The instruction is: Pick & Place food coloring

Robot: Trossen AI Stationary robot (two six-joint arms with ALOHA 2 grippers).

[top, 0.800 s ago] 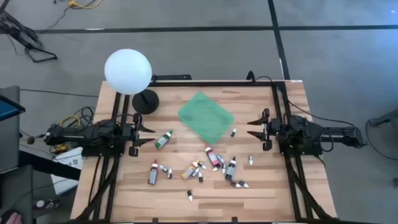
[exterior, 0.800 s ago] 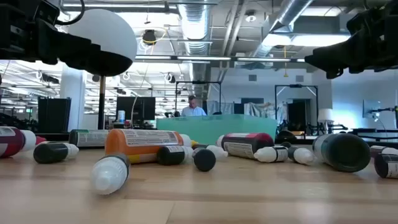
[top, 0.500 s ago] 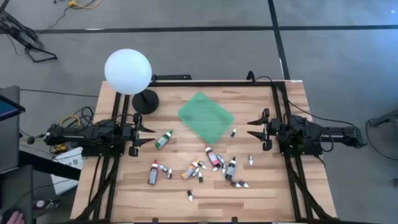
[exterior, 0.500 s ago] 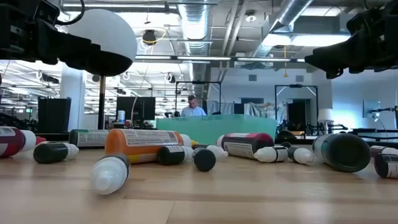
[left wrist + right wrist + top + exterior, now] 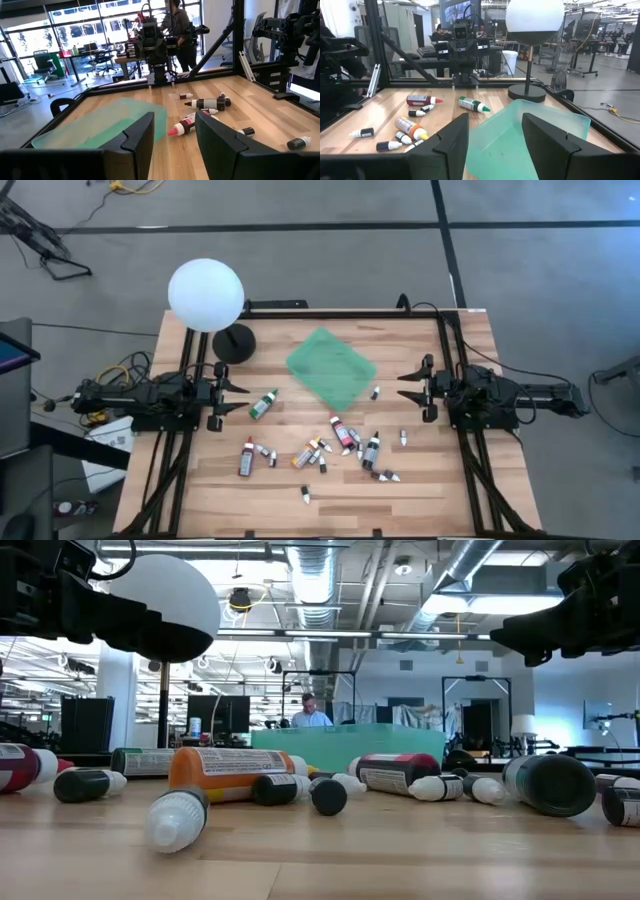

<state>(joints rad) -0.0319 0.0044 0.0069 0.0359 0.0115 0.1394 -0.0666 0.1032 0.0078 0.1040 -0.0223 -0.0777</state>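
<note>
Several food coloring bottles (image 5: 330, 448) lie on their sides across the middle and near part of the wooden table; a green-capped one (image 5: 263, 404) lies apart toward the left. The low view shows an orange bottle (image 5: 230, 768) and dark bottles close up. The green square tray (image 5: 331, 367) sits flat at the table's centre. My left gripper (image 5: 226, 391) hangs open over the left edge, and my right gripper (image 5: 408, 387) hangs open over the right edge. Both are above the table and touch nothing. In the wrist views each gripper's fingers stand apart (image 5: 172, 135) (image 5: 495, 137).
A white globe lamp (image 5: 206, 295) on a black base (image 5: 234, 343) stands at the far left corner. Black frame rails (image 5: 452, 350) run along the far edge and both sides. Bare wood lies near the table's near edge (image 5: 420, 500). A person sits in the room beyond (image 5: 310, 712).
</note>
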